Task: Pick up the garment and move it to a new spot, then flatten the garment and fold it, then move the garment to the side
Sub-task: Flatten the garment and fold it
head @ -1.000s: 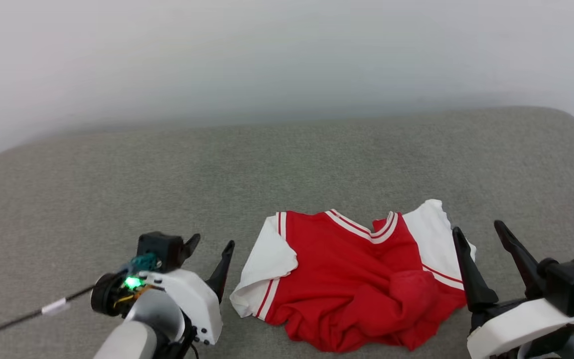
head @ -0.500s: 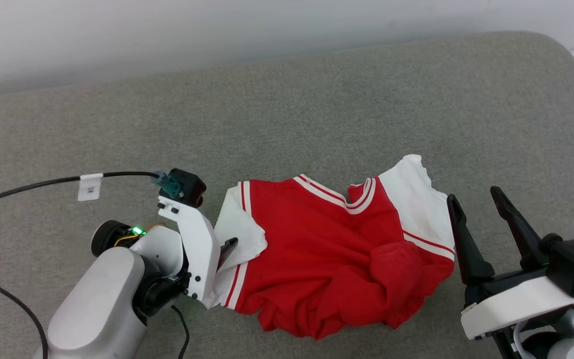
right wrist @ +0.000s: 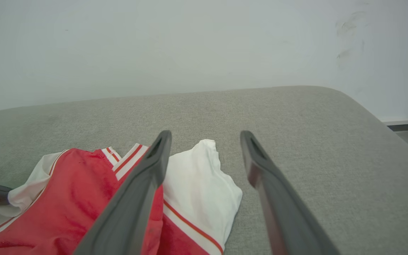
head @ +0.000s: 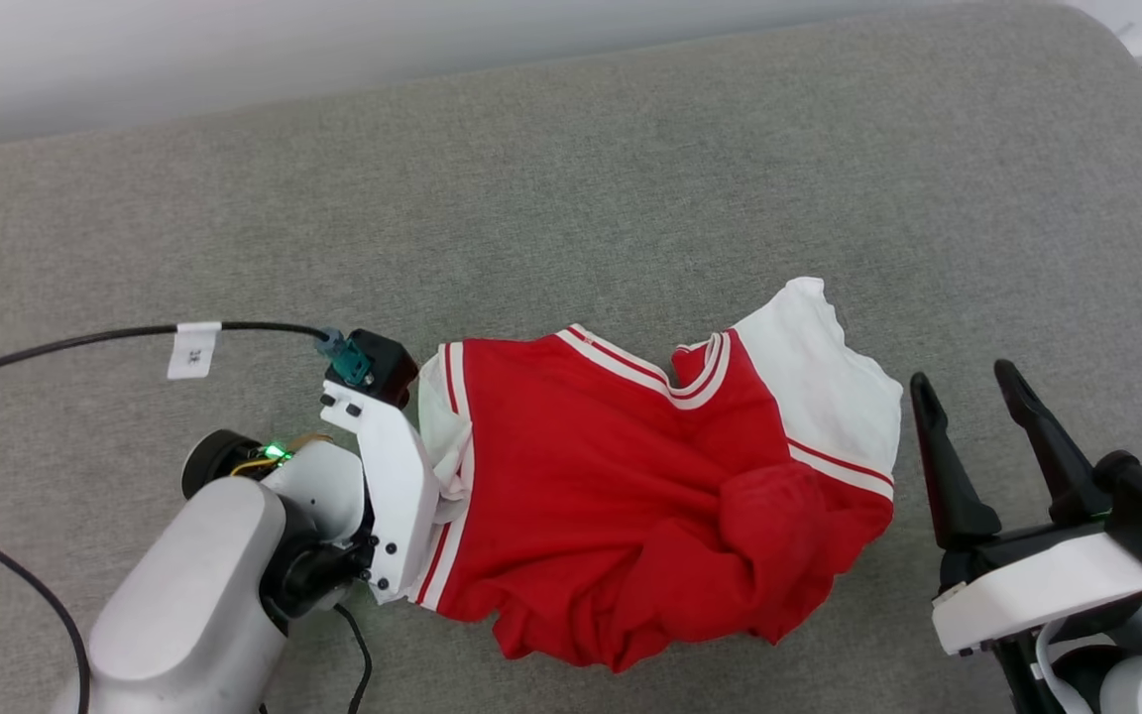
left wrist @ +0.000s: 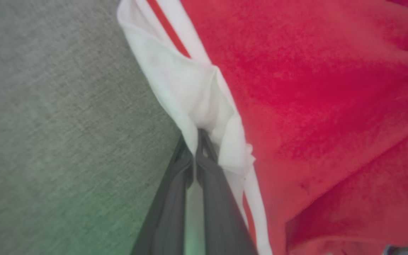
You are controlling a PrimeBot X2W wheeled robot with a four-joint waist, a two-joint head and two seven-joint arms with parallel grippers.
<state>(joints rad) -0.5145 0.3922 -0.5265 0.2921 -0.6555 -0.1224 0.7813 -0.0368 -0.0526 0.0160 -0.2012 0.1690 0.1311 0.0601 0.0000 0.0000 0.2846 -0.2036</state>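
Observation:
The garment (head: 611,476), a red shirt with white sleeves and red-and-white stripe trim, lies crumpled on a grey cushioned surface (head: 630,178). My left gripper (head: 444,488) sits at the shirt's left edge, and its fingers are mostly hidden under its white wrist plate. In the left wrist view the left gripper (left wrist: 197,139) is shut on a fold of the white sleeve (left wrist: 190,88), beside the red body (left wrist: 313,88). My right gripper (head: 963,379) stands open just right of the other white sleeve (head: 819,367), apart from it. In the right wrist view the right gripper (right wrist: 205,136) holds nothing, with the garment (right wrist: 73,198) to its lower left.
A black cable (head: 75,344) with a white tag (head: 192,349) runs from the left wrist across the cushion to the left edge. A pale wall (right wrist: 190,42) stands behind the surface. The cushion's rounded corner (head: 1141,79) drops off at the far right.
The head camera has tilted down. My left gripper swung right onto the shirt's left sleeve and shut on it, bunching the white cloth. The right gripper stays open.

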